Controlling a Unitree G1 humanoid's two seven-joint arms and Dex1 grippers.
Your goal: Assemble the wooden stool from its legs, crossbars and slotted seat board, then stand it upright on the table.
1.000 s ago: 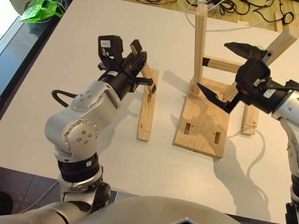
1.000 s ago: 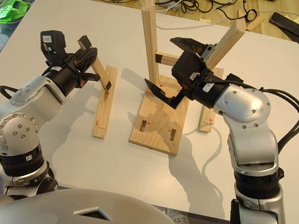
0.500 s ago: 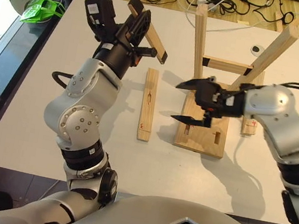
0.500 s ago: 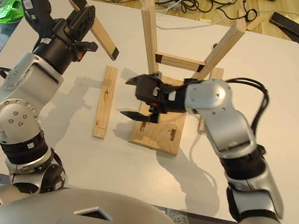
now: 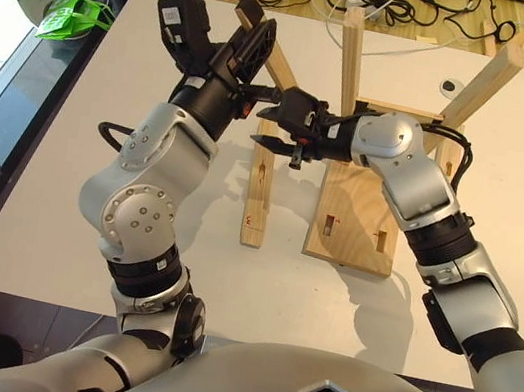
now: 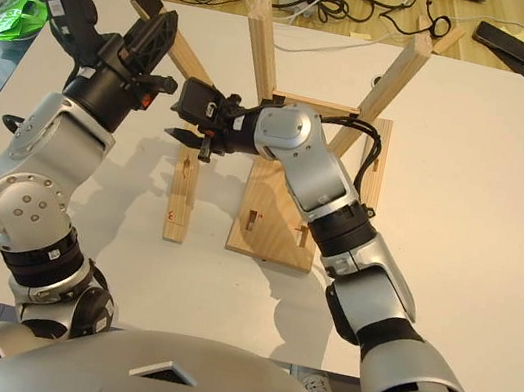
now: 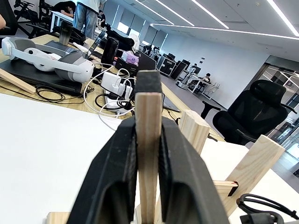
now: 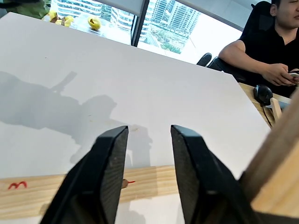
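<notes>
Likely step: crossbar (image 7: 148, 112) handover.
Left gripper (image 7: 148, 154) clamps the crossbar aloft; right gripper (image 5: 281, 118), partly open and empty beside it, should grip next.

Counting one slotted seat board (image 5: 353, 227). Two upright legs (image 5: 349, 69) (image 5: 487, 81) are standing in it, and one crossbar (image 5: 414, 110) is bridging them. Two flat legs (image 5: 257, 200) (image 6: 373, 180) are lying on the surface (image 5: 45, 219). One black-tipped bar (image 7: 148, 140) is sitting clamped in the left end effector (image 5: 257, 41).

Bright, even light (distinct shadows)
</notes>
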